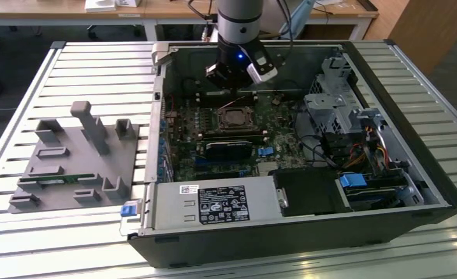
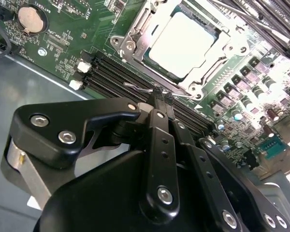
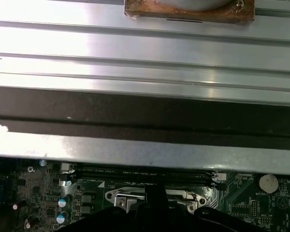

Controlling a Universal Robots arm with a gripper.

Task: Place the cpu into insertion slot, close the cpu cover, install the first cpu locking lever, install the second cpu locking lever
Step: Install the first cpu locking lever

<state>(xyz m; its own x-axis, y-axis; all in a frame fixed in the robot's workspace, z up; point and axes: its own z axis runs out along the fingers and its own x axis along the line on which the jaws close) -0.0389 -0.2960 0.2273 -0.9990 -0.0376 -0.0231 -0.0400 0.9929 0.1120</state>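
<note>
End effector at the socket's wire lever, cpu seated under its cover

In the second wrist view the end effector [image 2: 158, 94] has its fingers pressed together, their tips right at a thin wire locking lever [image 2: 137, 88] just beside the socket; whether they pinch it I cannot tell. The cpu [image 2: 183, 43] lies flat in the insertion slot [image 1: 222, 118], with the cpu cover [image 2: 159, 72] down around it. The slot sits on the green motherboard [image 2: 67, 53] inside the open computer case [image 1: 414, 116], which lies on the slatted desk [image 1: 96, 75]. A grey fixture tray [image 1: 73, 163] rests near the desk's edge on the exterior view's left, well apart from the case.
</note>
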